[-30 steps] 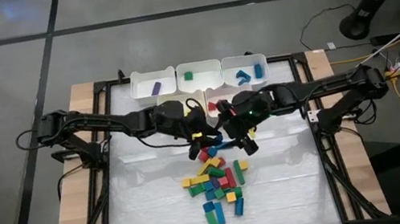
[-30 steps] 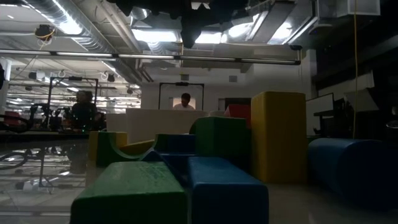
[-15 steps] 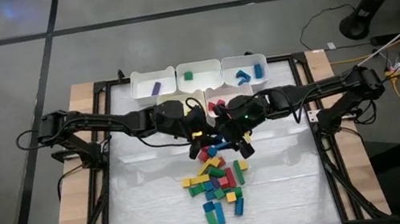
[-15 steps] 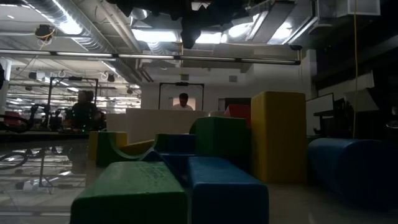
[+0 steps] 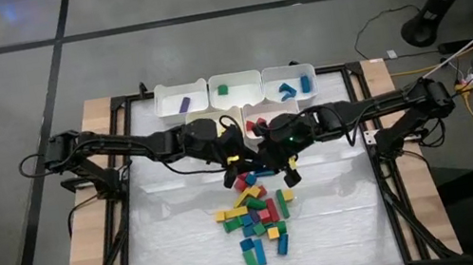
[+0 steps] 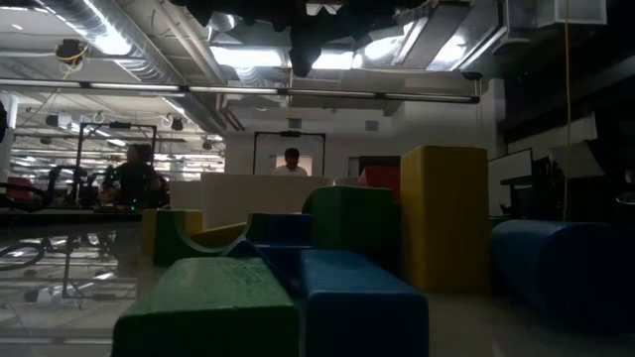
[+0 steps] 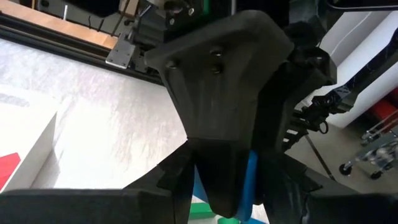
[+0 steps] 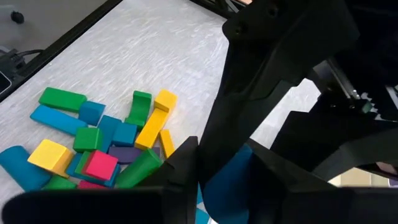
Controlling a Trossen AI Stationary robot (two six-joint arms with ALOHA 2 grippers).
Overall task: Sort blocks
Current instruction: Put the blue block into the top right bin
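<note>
A blue block point(image 5: 256, 161) hangs above the table's middle, just beyond the far end of the pile of blocks point(image 5: 257, 220). My left gripper point(image 5: 246, 161) reaches it from the left and my right gripper point(image 5: 267, 162) from the right. They meet nose to nose, both shut on it. In each wrist view the other arm's gripper fills the picture, and only a strip of the blue block point(image 7: 249, 179) shows. The pile of red, yellow, green, blue and purple blocks lies flat on the white mat point(image 5: 185, 228). My left gripper holds the blue block, coming nearly level from the table's left. The right gripper's body stands in front of the place of contact, so the part and the hold are hidden. The block is clear of the table. My right gripper has the blue block's end point(image 8: 225, 177) between its two fingers, slanting down from the table's right. The left gripper hides the block's far part. The block hangs clear above the mat and the pile.
Three white bins stand along the far edge: one with a purple block point(image 5: 184, 104), one with a green block point(image 5: 236, 87), one with blue blocks point(image 5: 289, 85). A bin with red blocks point(image 5: 260, 117) sits just behind the grippers. Bare mat lies left and right of the pile.
My right gripper has shut its fingers, which stood wide apart a second ago, onto the blue block that my left gripper holds. Both arms have kept their places, and the block has stayed where it was.
</note>
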